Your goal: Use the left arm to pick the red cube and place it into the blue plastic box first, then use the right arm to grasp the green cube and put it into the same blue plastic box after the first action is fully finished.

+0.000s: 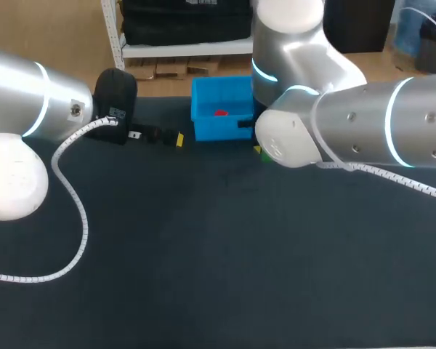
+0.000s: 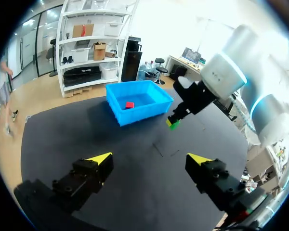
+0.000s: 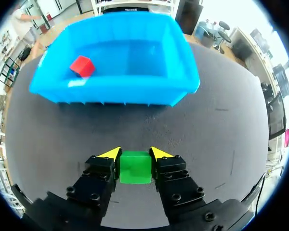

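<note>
Between right tool [image 3: 135, 153] tips: plain bright green cube [image 3: 135, 168], pinched from two sides, over dark desk [image 1: 218, 254] | blue plastic box [image 3: 111, 94] at its 12 o'clock, small red cube [image 3: 82, 66] inside at 11 | left tool [image 2: 149, 158] spread wide, empty

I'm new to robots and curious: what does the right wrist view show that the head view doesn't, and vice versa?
Clearer in the right wrist view: the right end effector gripping the small green cube from both sides. Head view only: the left end effector, left of the blue plastic box. Both: that box holding the small red cube.
</note>
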Available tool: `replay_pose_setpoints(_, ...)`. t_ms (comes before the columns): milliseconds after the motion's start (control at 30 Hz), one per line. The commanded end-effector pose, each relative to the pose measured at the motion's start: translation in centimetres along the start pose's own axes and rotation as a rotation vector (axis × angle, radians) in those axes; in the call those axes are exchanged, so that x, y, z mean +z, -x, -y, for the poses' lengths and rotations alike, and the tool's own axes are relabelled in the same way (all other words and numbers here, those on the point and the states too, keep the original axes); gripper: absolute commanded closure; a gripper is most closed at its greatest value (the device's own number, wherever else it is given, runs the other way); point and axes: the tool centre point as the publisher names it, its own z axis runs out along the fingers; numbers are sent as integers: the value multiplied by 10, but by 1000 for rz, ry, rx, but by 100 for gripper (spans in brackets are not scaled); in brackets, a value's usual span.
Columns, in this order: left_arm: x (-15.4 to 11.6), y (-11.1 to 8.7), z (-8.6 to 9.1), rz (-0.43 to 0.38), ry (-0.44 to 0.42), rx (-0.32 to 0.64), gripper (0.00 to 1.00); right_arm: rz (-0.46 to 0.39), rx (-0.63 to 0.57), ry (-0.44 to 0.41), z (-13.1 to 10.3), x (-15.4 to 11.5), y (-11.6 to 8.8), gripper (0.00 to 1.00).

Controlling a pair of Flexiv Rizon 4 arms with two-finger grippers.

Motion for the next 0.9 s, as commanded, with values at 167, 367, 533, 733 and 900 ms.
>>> replay_pose_setpoints(167, 0, -1, -2, 6, -11, 3, 0, 91, 10, 33, -2, -70, -2, 100)
replay_pose_setpoints(367, 0, -1, -2, 6, -11, 3, 0, 207, 16, 74, -5, -120, 1, 100)
replay_pose_setpoints(533, 0, -1, -2, 6, -11, 3, 0, 248, 12, 88, -6, -138, -2, 100)
replay_pose_setpoints(733, 0, -1, -2, 6, -11, 3, 0, 253, 12, 92, -6, -138, -7, 100)
replay_pose_setpoints(900, 0, -1, -2, 6, -11, 3, 0, 260, 9, 95, -7, -137, -12, 100)
